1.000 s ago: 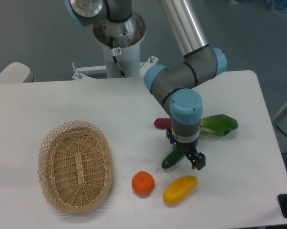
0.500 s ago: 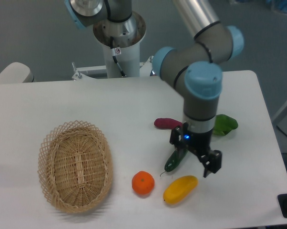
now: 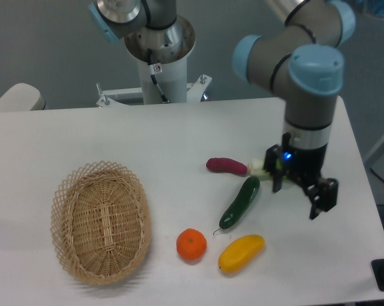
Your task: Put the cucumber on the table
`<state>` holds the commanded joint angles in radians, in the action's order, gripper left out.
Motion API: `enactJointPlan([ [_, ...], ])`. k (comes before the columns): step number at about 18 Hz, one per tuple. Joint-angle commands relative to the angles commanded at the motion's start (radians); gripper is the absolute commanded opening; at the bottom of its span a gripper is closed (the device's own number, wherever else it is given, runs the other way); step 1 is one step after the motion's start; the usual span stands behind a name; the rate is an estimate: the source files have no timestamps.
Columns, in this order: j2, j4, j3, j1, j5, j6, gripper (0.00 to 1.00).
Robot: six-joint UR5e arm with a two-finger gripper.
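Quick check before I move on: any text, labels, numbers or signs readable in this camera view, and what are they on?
No readable text anywhere in the view.
Small white tag with a red round symbol hanging at the robot's white base column: too small and blurred to read.
Blue light on the gripper: a lamp only, no characters.
Cucumber, basket, table: no markings visible.

Arm raised, pincer point(image 3: 298, 192) open, empty

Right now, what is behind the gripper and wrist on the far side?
Behind the gripper, only the white stalk end of the bok choy shows, beside the sweet potato. Its leafy part is covered by the arm.
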<state>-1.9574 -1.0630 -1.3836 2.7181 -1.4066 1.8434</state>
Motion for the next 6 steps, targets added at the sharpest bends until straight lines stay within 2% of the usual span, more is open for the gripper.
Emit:
enactJointPlan([
  [2,0.008,-0.018,-0.003,0.025,0.002,0.049,1.00],
  [6,0.009,-0.023,-0.003,0.028,0.002,0.073,1.00],
])
